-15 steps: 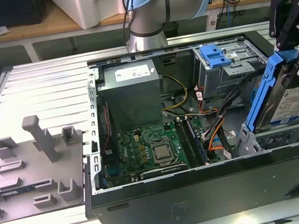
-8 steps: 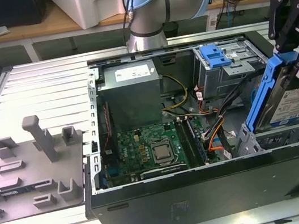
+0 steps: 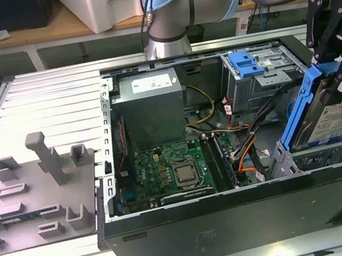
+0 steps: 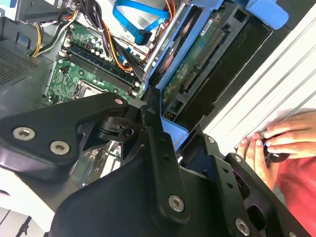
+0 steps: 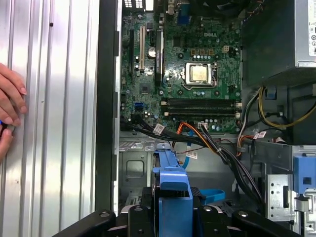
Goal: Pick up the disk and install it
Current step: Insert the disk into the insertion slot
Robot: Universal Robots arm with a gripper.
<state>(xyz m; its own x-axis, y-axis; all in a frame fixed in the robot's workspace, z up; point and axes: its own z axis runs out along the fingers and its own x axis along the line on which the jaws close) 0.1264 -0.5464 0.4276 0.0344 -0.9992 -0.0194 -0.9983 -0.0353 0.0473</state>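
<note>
The tool (image 3: 341, 76) is clamped on the blue bracket of the disk (image 3: 337, 121). It holds the disk off the floor of the open computer case (image 3: 238, 215), on edge with its labelled face sideways, over the drive bay at the exterior view's right end. The motherboard (image 3: 171, 170) lies exposed in the middle of the case, apart from the disk. In the first wrist view a person's hand (image 5: 10, 106) is over the slotted tabletop (image 3: 48, 102), outside the case wall.
</note>
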